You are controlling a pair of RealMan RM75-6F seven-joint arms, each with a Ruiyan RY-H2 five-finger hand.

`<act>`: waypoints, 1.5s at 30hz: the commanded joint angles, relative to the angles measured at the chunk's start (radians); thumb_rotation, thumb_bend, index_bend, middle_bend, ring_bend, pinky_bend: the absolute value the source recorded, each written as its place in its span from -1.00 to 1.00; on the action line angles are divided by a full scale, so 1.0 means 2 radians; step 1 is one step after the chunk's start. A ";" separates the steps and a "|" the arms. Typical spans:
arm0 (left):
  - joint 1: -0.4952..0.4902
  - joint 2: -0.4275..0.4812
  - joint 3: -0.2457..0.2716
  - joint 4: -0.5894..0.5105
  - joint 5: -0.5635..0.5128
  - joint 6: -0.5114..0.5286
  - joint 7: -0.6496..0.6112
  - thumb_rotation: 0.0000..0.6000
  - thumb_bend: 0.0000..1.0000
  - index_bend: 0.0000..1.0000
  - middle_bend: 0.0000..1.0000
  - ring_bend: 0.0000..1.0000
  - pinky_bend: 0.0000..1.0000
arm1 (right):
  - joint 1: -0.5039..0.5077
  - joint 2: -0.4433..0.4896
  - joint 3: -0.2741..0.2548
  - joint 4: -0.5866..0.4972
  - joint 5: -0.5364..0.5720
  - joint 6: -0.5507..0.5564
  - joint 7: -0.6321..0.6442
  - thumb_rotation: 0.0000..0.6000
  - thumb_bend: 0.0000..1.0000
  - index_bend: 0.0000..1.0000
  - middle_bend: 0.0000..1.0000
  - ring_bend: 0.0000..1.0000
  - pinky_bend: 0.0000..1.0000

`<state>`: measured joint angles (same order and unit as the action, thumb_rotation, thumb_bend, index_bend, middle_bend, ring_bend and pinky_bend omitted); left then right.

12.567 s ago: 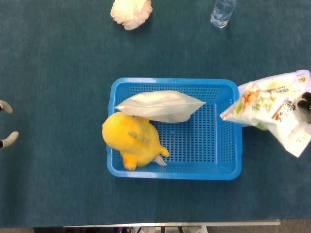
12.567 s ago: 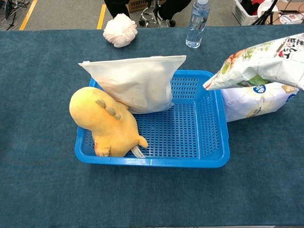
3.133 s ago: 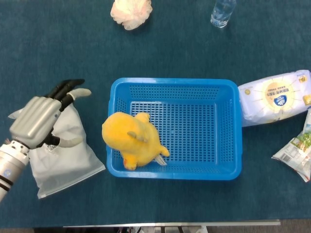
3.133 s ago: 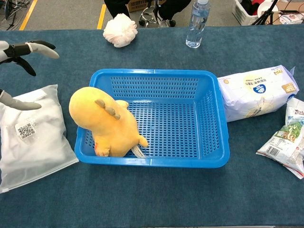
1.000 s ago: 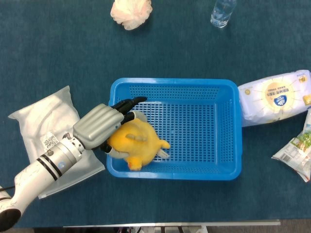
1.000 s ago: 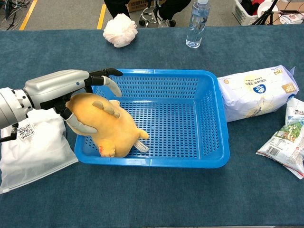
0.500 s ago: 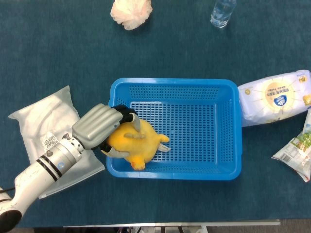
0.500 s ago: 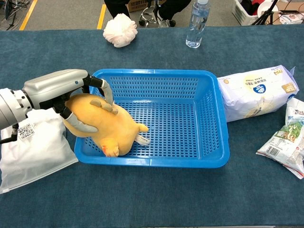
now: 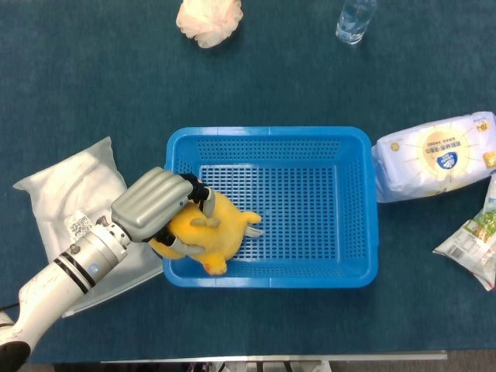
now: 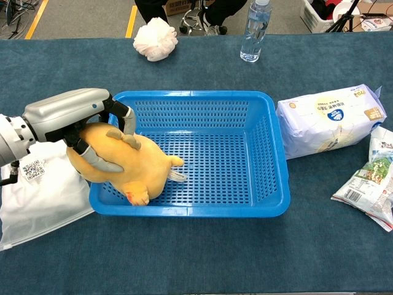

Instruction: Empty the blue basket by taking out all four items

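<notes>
The table (image 9: 93, 77), covered in dark teal cloth, is seen from above, and the blue basket (image 9: 353, 271) is set at its centre. Outside the basket, at 9 o'clock, a white pouch (image 9: 66, 194) is laid flat on the cloth; at 3 o'clock a white tissue pack (image 9: 434, 155) is found just beside the basket's wall, with a snack bag (image 9: 473, 240) below it. The yellow plush toy (image 9: 213, 232) is held at the basket's 8 o'clock corner, tilted over the left rim, and is wrapped from above by the left hand (image 9: 151, 203), fingers (image 10: 126, 117) curled over its back and the thumb tucked beneath. A pink bath pouf (image 9: 208, 19) and a water bottle (image 9: 355, 19) are placed near 12 o'clock. The right hand is not caught by either camera.
</notes>
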<state>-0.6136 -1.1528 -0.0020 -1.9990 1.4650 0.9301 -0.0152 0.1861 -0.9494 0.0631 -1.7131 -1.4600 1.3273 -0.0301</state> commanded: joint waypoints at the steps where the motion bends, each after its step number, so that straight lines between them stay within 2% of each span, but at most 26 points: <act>1: 0.000 0.010 -0.001 -0.012 0.000 0.001 0.005 1.00 -0.75 0.25 0.16 -0.12 0.42 | 0.000 0.000 0.000 0.000 0.000 0.000 0.000 1.00 -1.00 -0.87 -0.45 -0.61 -0.04; 10: -0.010 0.048 -0.009 -0.066 -0.004 -0.002 0.044 1.00 -0.75 0.26 0.17 -0.11 0.43 | 0.000 -0.001 0.000 0.001 -0.001 0.001 0.001 1.00 -1.00 -0.87 -0.45 -0.61 -0.04; 20: -0.028 0.070 -0.046 -0.098 -0.022 0.014 0.100 1.00 -0.75 0.26 0.17 -0.11 0.43 | 0.000 -0.002 0.000 0.003 -0.006 0.004 0.006 1.00 -1.00 -0.87 -0.45 -0.61 -0.04; 25: -0.017 0.066 -0.052 -0.091 -0.036 0.053 0.165 1.00 -0.75 0.26 0.17 -0.11 0.43 | -0.005 0.000 -0.001 0.001 -0.007 0.010 0.006 1.00 -1.00 -0.87 -0.45 -0.61 -0.04; 30: 0.007 0.035 -0.056 -0.070 -0.037 0.124 0.254 1.00 -0.75 0.26 0.18 -0.08 0.45 | -0.003 0.000 -0.001 0.002 -0.005 0.006 0.006 1.00 -1.00 -0.87 -0.45 -0.61 -0.04; 33: 0.017 0.020 -0.062 -0.066 -0.047 0.154 0.286 1.00 -0.75 0.27 0.20 -0.06 0.47 | -0.001 -0.002 0.000 0.002 -0.004 0.002 0.005 1.00 -1.00 -0.87 -0.45 -0.61 -0.03; 38: 0.028 0.010 -0.069 -0.061 -0.071 0.188 0.343 1.00 -0.75 0.27 0.21 -0.05 0.48 | 0.002 -0.005 0.000 0.004 -0.003 -0.004 0.004 1.00 -1.00 -0.87 -0.45 -0.61 -0.04; 45: 0.045 -0.020 -0.070 -0.024 -0.099 0.244 0.454 1.00 -0.75 0.27 0.20 -0.05 0.48 | 0.002 -0.006 -0.001 0.005 0.000 -0.006 0.005 1.00 -1.00 -0.87 -0.45 -0.61 -0.04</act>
<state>-0.5422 -1.1624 -0.1391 -2.0834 1.3019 1.3713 0.8217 0.1896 -0.9624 0.0610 -1.7033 -1.4589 1.3153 -0.0202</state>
